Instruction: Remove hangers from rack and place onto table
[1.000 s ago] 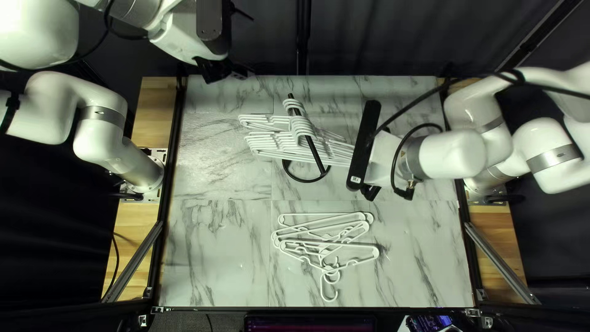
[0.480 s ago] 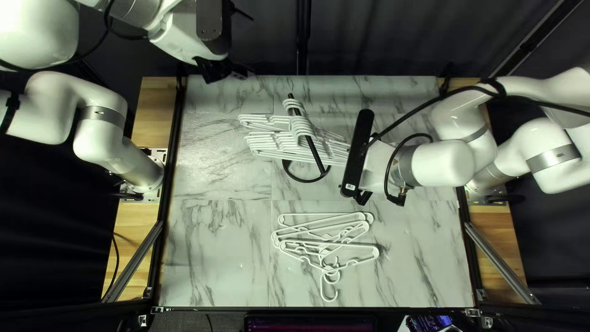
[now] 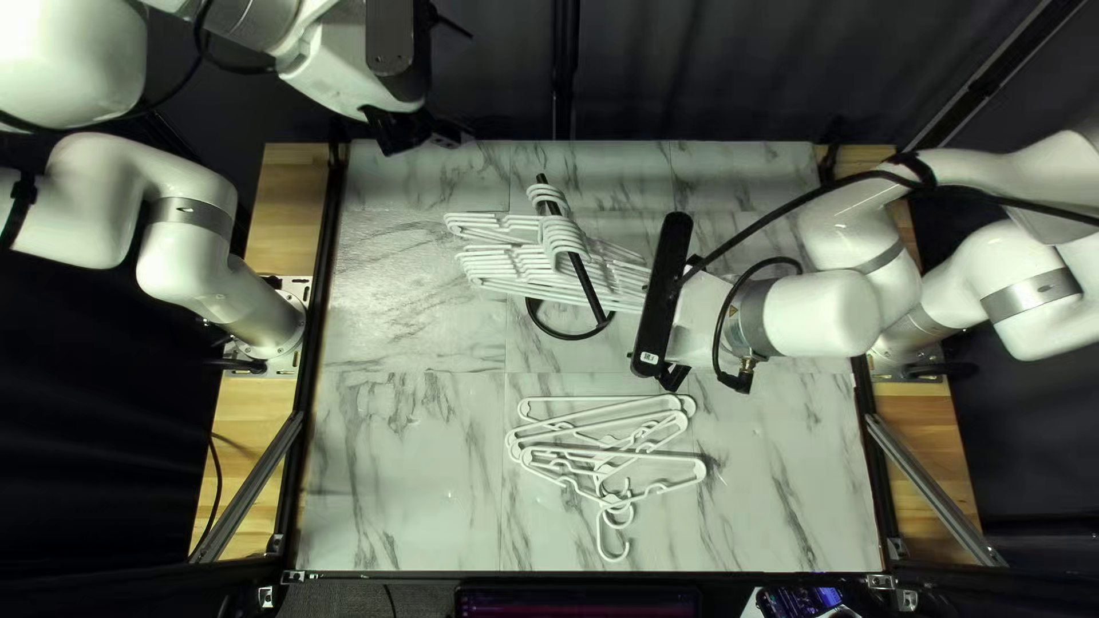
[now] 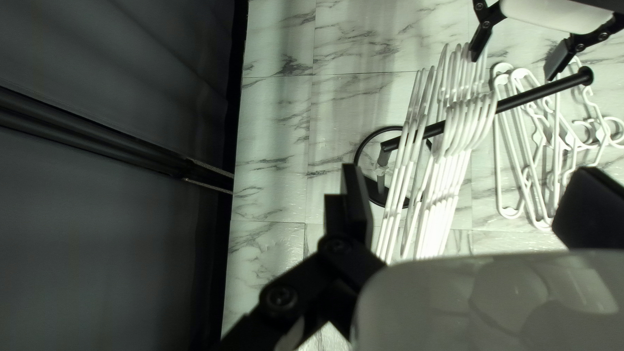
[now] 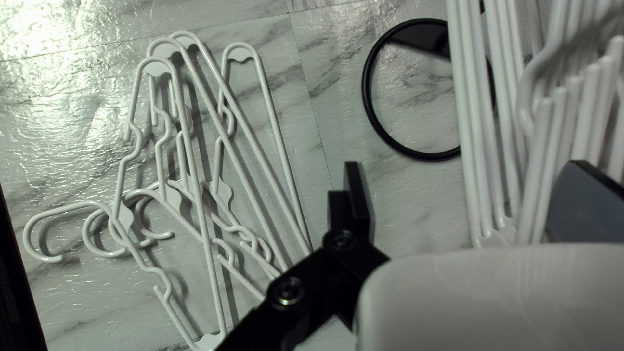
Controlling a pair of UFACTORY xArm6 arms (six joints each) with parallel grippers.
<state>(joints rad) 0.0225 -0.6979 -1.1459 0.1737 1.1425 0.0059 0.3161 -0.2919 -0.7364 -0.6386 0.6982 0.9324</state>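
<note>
White hangers point(image 3: 538, 266) hang in a tight row on the black rack point(image 3: 587, 286). Four loose hangers point(image 3: 607, 441) overlap on the table. My right gripper point(image 3: 673, 375) is beside the hanging row's right ends, mostly under its own mount in the top left view. In the right wrist view my right gripper point(image 5: 467, 195) is open, with several hanger ends point(image 5: 549, 149) ahead, towards one finger. My left gripper point(image 3: 418, 131) is up beyond the table's far edge; in its wrist view my left gripper point(image 4: 465, 188) is open, holding nothing, the hanging row point(image 4: 442, 188) below and ahead.
The rack's round base ring point(image 3: 570, 337) rests on the marble-patterned table point(image 3: 401, 458). A dark curtain point(image 3: 710, 69) hangs behind the far edge. My right arm point(image 3: 819, 311) reaches in over the table's right half. In the left wrist view the rack's bar point(image 4: 543, 92) slants upward.
My right gripper has shifted leftward and towards the table's near edge, staying beside the hanging row. The left arm, the rack and the loose hangers look unmoved.
</note>
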